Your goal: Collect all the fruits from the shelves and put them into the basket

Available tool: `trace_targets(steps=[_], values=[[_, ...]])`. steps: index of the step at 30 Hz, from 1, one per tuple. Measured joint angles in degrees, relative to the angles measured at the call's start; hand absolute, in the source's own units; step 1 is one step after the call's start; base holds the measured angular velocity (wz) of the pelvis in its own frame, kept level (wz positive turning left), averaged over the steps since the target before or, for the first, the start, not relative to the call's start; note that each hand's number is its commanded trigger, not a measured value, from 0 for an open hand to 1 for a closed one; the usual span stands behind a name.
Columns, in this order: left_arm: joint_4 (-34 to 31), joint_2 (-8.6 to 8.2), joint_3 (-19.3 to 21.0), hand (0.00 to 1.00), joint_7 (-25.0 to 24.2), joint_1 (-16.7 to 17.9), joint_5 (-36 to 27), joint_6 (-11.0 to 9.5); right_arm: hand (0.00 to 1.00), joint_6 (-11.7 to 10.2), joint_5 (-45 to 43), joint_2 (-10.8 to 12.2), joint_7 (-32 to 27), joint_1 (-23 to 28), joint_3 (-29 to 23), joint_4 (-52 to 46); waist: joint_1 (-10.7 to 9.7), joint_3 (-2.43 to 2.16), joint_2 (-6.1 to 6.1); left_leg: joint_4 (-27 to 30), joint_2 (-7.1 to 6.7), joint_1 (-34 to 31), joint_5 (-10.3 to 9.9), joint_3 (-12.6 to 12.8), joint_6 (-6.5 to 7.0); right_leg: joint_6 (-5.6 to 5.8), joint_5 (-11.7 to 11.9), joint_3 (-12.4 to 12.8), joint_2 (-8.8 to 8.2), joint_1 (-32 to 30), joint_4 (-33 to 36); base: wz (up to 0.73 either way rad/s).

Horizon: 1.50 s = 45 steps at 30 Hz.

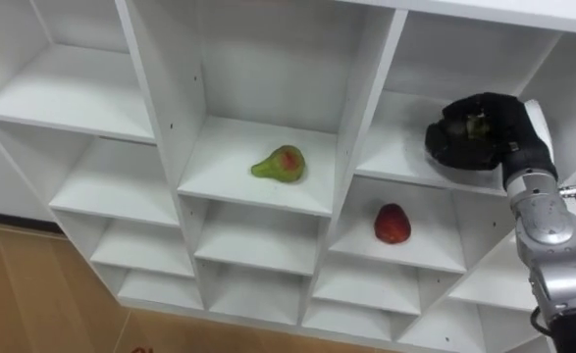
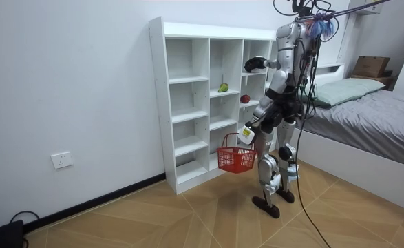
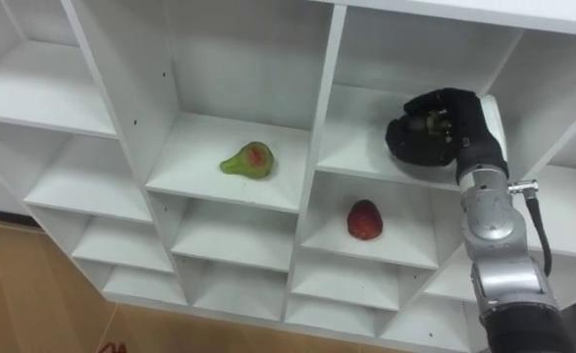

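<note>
While the fingers (image 1: 446,140) of the right hand (image 1: 484,132) curl tightly round a small greenish fruit (image 1: 477,125), mostly hidden inside them, the hand sits in a right-column compartment of the white closet (image 1: 361,108). One compartment below lies a red fruit (image 1: 392,224). A green pear with a red blush (image 1: 279,165) lies on the middle column's shelf, well apart from the hand. In the room view the robot stands before the closet, and a red basket (image 2: 236,160) hangs by its handle from the left hand (image 2: 247,132).
</note>
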Motion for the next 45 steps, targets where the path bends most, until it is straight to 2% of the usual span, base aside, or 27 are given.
trace_targets(steps=[20,29,34,36,43,45], values=[[0.0,0.0,-1.4,1.0,0.1,-1.8,0.0,0.0,1.0,0.1,0.2,0.0,0.6,0.0,2.8,-0.2,0.3,-0.11,0.21,-0.1,-0.03,0.2,0.0,0.0,0.01,0.0,0.0,0.3,-0.01,0.1,0.0,0.0],[0.0,-0.04,-1.6,1.0,0.0,-1.8,0.0,0.0,1.0,0.9,-0.1,0.1,2.3,0.4,4.1,-3.5,0.2,-0.01,0.99,0.0,-0.03,0.2,0.0,0.4,0.01,-0.01,0.0,0.7,-0.01,0.1,0.1,0.0],[-0.1,-0.36,-2.1,1.0,-0.2,-1.8,0.0,-0.1,1.0,1.6,-0.6,0.2,4.1,4.4,4.5,-11.3,-0.2,-0.34,2.06,-0.2,-0.03,0.1,0.0,0.5,0.01,0.0,0.0,0.9,0.0,0.0,0.0,0.0],[-0.6,-0.67,-2.1,1.0,-0.1,-1.8,0.0,-0.5,1.0,1.9,-1.7,0.9,6.1,7.5,4.5,-16.3,-0.1,-0.39,2.35,-0.3,0.04,0.5,0.0,0.9,0.0,0.0,0.0,1.3,0.05,0.0,0.0,-0.06],[-1.6,-1.36,-1.9,1.0,-0.2,-2.3,0.0,-0.5,1.0,3.7,-2.9,2.3,11.0,12.7,5.1,-25.7,0.0,-0.35,1.96,-0.7,0.45,0.9,0.0,1.6,0.05,0.01,0.0,1.8,0.05,-0.3,0.1,-0.07],[-1.7,-1.47,-2.1,1.0,-0.4,-2.9,-0.1,-0.5,1.0,4.0,-5.6,4.2,12.8,14.3,5.9,-29.5,-0.2,-0.39,1.88,-0.6,0.55,0.6,0.0,2.0,0.03,0.0,0.0,2.0,0.16,-0.7,0.1,-0.07]])
